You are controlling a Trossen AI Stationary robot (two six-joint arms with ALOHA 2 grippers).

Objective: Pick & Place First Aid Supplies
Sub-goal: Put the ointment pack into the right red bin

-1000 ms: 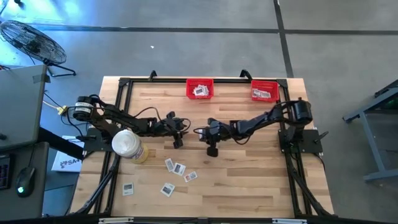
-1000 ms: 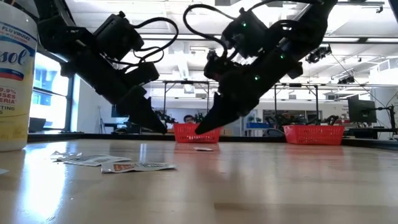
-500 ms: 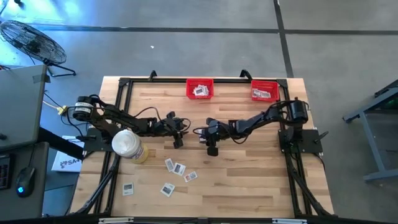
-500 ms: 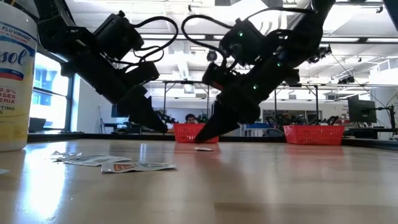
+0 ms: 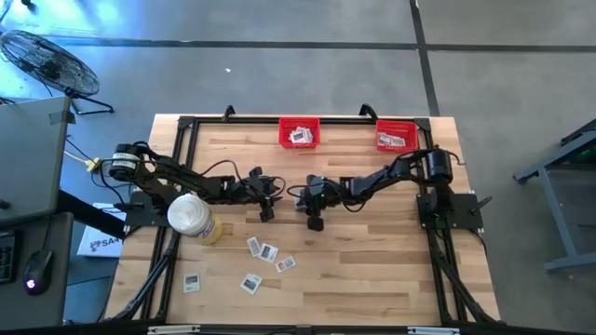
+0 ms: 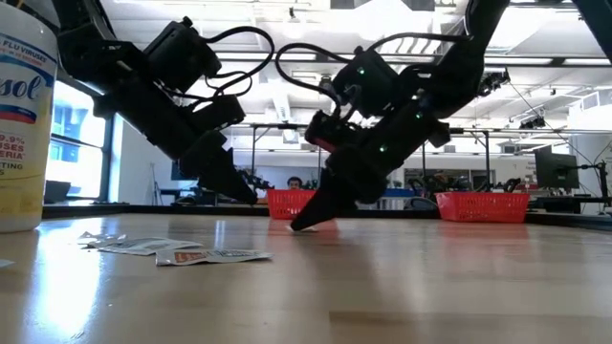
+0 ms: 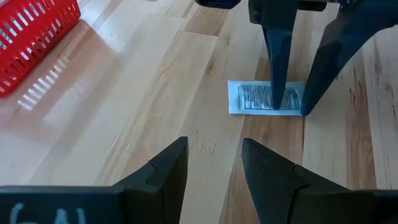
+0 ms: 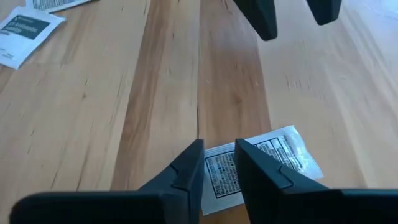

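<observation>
The first aid supplies are small white packets with dark print. One packet (image 7: 267, 98) lies flat on the wooden table between my two grippers. My right gripper (image 8: 219, 168) is open to a narrow gap and is down on this packet (image 8: 261, 158); the low view shows its tips (image 6: 301, 225) at the table top. My left gripper (image 7: 214, 165) is open and hovers above the table a short way to the packet's left (image 5: 270, 197). Several more packets (image 5: 265, 251) lie loose toward the near left. My right gripper touches the packet with its fingertips, slanting down from above and from the table's right. One fingertip (image 7: 277, 104) stands on the printed middle (image 7: 261, 96); the other (image 7: 306, 109) stands at the packet's end edge. The packet lies flat on the table.
Two red bins (image 5: 299, 133) (image 5: 397, 137) holding packets stand at the far edge. A large white cylinder (image 5: 189, 216) stands near the left arm. Black frame rails run along the table's edges. Bare wood lies to the near right.
My right gripper has come down and moved a little toward the table's left, from hovering above the packet to having its tips on the table at the packet. The packet has stayed where it was.
</observation>
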